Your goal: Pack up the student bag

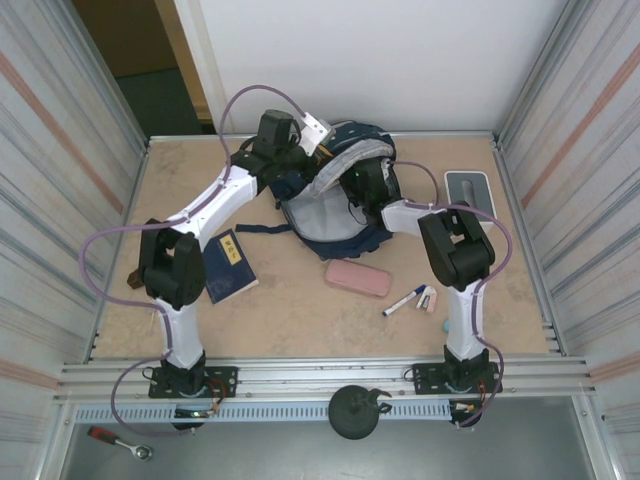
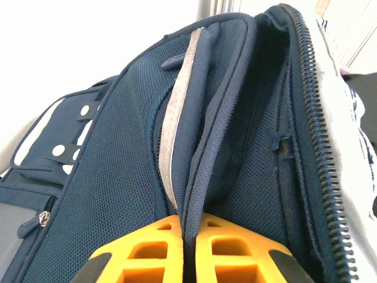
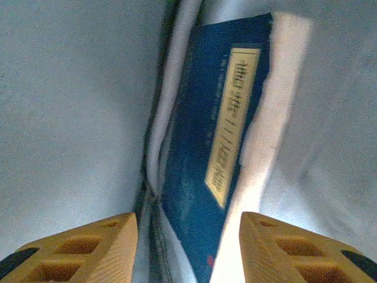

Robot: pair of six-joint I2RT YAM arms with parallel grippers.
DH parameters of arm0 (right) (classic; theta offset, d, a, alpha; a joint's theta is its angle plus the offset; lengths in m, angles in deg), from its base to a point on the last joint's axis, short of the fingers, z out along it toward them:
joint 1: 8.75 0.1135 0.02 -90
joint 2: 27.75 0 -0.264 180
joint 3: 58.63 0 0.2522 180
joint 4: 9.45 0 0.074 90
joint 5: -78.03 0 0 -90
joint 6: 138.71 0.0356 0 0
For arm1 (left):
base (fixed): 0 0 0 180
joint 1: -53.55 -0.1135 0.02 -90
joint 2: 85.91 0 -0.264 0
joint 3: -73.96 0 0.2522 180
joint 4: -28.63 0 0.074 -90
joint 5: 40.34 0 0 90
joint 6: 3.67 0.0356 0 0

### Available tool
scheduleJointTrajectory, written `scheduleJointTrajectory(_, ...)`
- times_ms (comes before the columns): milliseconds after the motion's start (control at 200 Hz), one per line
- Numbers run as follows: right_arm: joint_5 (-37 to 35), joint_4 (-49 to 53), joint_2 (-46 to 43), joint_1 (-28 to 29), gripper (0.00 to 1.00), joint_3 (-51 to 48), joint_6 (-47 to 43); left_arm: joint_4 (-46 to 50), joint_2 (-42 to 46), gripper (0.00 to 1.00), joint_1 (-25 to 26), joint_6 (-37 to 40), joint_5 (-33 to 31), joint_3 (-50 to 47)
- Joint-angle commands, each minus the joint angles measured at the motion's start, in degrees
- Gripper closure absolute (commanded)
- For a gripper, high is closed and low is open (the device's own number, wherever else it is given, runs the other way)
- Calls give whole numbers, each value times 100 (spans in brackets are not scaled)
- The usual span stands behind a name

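Grips the bag (image 1: 330, 225) by its zip rim with the left claw (image 2: 189, 227), orange fingers (image 2: 147, 247) pressed together on the navy cloth. Holds that rim up and the mouth open. Finds the bag at the far middle of the table (image 1: 290, 320), lying with its pale lining up. Reaches into that mouth with the right claw (image 3: 188, 221), fingers (image 3: 88, 242) spread apart. Pinches nothing with the right claw. Sees a blue book (image 3: 218, 135) with a gold label just past those fingers, down inside the bag, tucked against the pale lining. Has more things on the table near the bag: a second book (image 1: 230, 265) on the left, a pink case (image 1: 358, 278) just in front, and a pen (image 1: 404, 301) beside a small pink and white thing (image 1: 428, 298) on the right. Shows a grey box (image 1: 466, 188) to the right of the bag, close to the side wall
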Motion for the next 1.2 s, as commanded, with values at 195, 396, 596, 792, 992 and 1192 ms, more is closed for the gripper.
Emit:
scheduleJointTrajectory(195, 47, 446, -2455, -64, 50, -1788, -1282, -521, -151, 100, -77, -450, 55, 378)
scheduleJointTrajectory(396, -863, 1669, -4214, 145, 47, -2633, -2371, -73, 204, 47, 43, -553, -651, -120)
scheduleJointTrajectory(596, -1124, 2634, -5120, 439, 43, -2780, -3460, 219, 1502, 32, 2, -1509, -1791, -1900)
scheduleJointTrajectory(792, -883, 2829, -5054, 586, 40, -2752, -3853, -519, 3056, 30, -753, -3219, -1967, -4869)
scheduleJointTrajectory(992, -353, 2695, -4388, 606, 39, -2502, -3712, -469, 3538, 30, -1380, -3900, -1816, -6096)
scheduleJointTrajectory(1192, -164, 2852, -4135, 655, 38, -2394, -3643, -402, 2626, 29, -1351, -3753, -1099, -5938)
